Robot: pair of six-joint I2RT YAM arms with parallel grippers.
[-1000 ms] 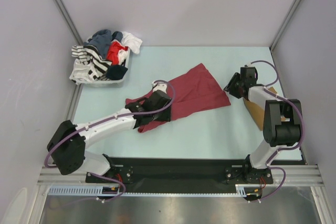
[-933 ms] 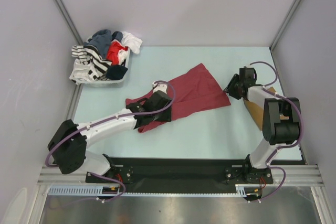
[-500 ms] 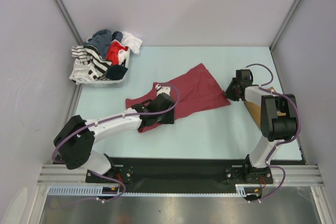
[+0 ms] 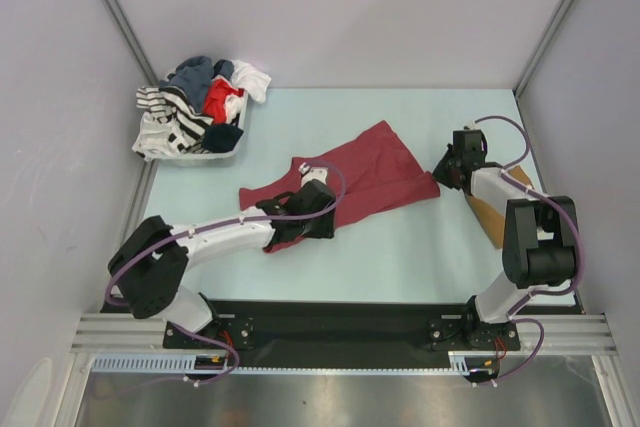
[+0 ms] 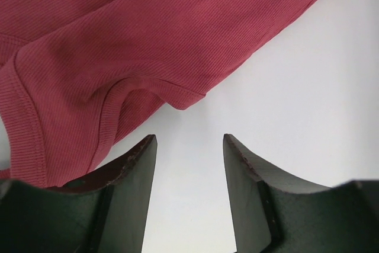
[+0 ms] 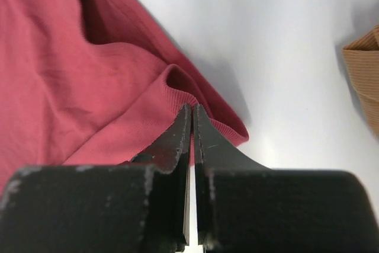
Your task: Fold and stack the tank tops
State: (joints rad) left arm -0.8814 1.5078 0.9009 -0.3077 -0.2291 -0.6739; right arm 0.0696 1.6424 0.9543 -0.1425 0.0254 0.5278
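The dark maroon tank top (image 4: 365, 175) lies spread and rumpled in the middle of the table. My left gripper (image 4: 322, 224) is open and empty, low over bare table at the top's near edge; in the left wrist view its jaws (image 5: 189, 137) stand apart just short of a ribbed strap edge (image 5: 106, 117). My right gripper (image 4: 444, 173) is shut on the maroon top's right hem corner; the right wrist view shows its jaws (image 6: 192, 106) pinching the ribbed hem (image 6: 234, 128). The tan-brown tank top (image 4: 488, 209) lies folded under my right arm and shows in the right wrist view (image 6: 364, 75).
A white basket (image 4: 215, 155) heaped with mixed striped, red, blue and white clothes stands at the back left corner. Grey walls with metal posts close in the table on the left, back and right. The arm bases sit on a black rail at the near edge.
My left gripper has lowered at the maroon top's near edge. My right gripper stayed at the hem corner and closed.
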